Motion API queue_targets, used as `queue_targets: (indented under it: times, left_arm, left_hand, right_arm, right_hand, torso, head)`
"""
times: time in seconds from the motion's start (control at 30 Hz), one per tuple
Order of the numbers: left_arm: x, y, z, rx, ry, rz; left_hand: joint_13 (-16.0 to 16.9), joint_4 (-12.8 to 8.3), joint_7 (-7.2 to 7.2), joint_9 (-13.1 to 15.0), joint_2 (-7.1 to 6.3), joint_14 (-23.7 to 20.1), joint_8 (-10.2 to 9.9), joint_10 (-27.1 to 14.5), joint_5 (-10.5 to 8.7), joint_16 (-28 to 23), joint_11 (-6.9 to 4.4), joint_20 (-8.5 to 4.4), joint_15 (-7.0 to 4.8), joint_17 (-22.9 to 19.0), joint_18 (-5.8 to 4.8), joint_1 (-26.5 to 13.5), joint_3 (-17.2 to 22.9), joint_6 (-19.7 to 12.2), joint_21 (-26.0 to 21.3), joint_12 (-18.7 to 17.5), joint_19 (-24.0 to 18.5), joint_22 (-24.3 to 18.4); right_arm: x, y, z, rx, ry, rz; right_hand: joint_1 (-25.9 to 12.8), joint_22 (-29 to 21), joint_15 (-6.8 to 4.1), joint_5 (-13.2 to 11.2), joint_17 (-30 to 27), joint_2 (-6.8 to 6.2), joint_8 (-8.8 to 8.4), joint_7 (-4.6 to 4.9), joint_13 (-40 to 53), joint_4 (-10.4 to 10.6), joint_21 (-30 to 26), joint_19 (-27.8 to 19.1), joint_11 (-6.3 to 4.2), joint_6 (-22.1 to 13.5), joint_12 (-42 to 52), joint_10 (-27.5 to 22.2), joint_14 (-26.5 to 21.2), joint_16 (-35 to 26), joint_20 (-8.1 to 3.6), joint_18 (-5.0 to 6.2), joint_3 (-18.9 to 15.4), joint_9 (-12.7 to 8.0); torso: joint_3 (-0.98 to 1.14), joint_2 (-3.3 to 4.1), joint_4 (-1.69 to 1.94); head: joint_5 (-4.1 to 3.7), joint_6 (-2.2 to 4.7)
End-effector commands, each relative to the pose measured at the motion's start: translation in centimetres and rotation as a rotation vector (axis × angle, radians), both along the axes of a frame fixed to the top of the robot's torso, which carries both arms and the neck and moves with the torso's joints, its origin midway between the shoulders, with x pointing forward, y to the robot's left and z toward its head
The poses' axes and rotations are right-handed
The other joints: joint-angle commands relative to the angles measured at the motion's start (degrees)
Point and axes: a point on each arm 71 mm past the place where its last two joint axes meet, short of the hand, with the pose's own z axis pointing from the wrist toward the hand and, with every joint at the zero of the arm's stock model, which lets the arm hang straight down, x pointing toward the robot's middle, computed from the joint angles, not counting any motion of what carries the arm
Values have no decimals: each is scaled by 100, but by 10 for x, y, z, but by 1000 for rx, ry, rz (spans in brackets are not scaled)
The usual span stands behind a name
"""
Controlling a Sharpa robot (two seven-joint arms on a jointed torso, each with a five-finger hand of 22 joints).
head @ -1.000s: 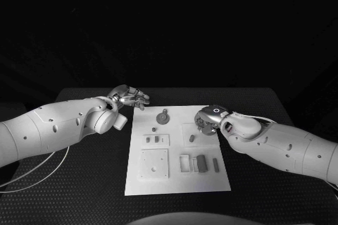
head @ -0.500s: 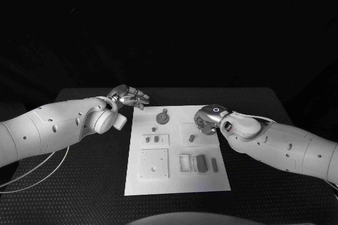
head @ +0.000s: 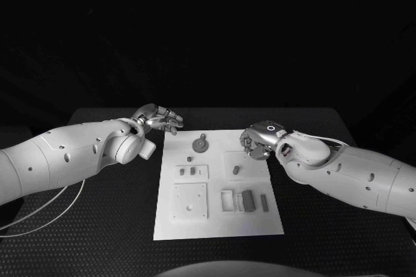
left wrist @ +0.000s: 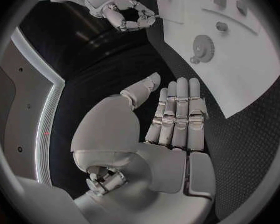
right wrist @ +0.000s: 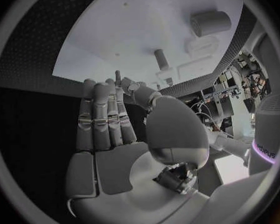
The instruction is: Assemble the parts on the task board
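The white task board [head: 217, 224] lies in the middle of the table. On it are a round gear [head: 200, 145] near the far edge, a short dark part [head: 235, 167] and two dark bars [head: 248, 200] by the right side. My right hand [head: 258, 142] hovers over the board's far right corner. A thin dark pin [right wrist: 117, 75] sticks out between its thumb and a finger. My left hand [head: 159, 118] hangs beyond the board's far left corner with its fingers [left wrist: 177, 114] straight and nothing in its palm. The gear [left wrist: 204, 46] lies ahead of it.
Raised white blocks [head: 190, 202] with holes and slots sit on the board's left half. A thin cable [head: 52, 212] loops over the table under my left arm. The black table [head: 321, 229] extends around the board on both sides.
My right hand has lifted off the board's right side and drawn back toward the far corner, its wrist turning. The left hand has stayed put.
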Motion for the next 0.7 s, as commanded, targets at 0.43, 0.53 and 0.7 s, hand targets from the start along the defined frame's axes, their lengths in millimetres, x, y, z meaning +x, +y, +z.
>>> queue_targets:
  times: [0.43, 0.53, 0.7]
  left_arm:
    - [1, 0, 4, -22, -19, 4]
    - [1, 0, 5, -23, -26, 7]
    - [1, 0, 5, -28, -30, 12]
  left_hand:
    - [-9, -5, -6, -11, 26, 45, 31, 19, 2, -39, -31, -2, 3, 17, 58, -18, -27, -28, -39, 44, 32, -14]
    - [-9, -4, -6, -11, 27, 48, 33, 20, 2, -41, -31, -3, 2, 20, 58, -20, -28, -27, -41, 46, 35, -15]
    - [-8, -3, -8, -12, 28, 54, 37, 25, 2, -43, -34, -5, 0, 25, 58, -20, -30, -24, -45, 50, 41, -17]
  right_arm:
    - [-31, 40, 20, 222, -22, 146]
    - [-41, 54, 18, 239, -1, 184]
    - [-56, 74, 10, 238, 45, 240]
  right_hand:
    - [22, 19, -40, 19, 16, -31, 35, -18, 29, 18, 33, 49, -17, 31, 29, 39, 3, 38, 5, 64, 55, 26]
    - [20, 21, -40, 19, 17, -29, 33, -16, 33, 22, 34, 50, -17, 26, 29, 35, 3, 37, 5, 64, 59, 28]
    - [18, 23, -39, 19, 17, -26, 31, -14, 39, 29, 32, 48, -16, 19, 27, 27, 0, 35, 6, 64, 67, 32]
  torso:
    - [1, -1, -2]
    - [0, -4, -2]
    - [-2, -1, -4]
  head:
    - [102, 3]
    - [103, 8]
    - [140, 16]
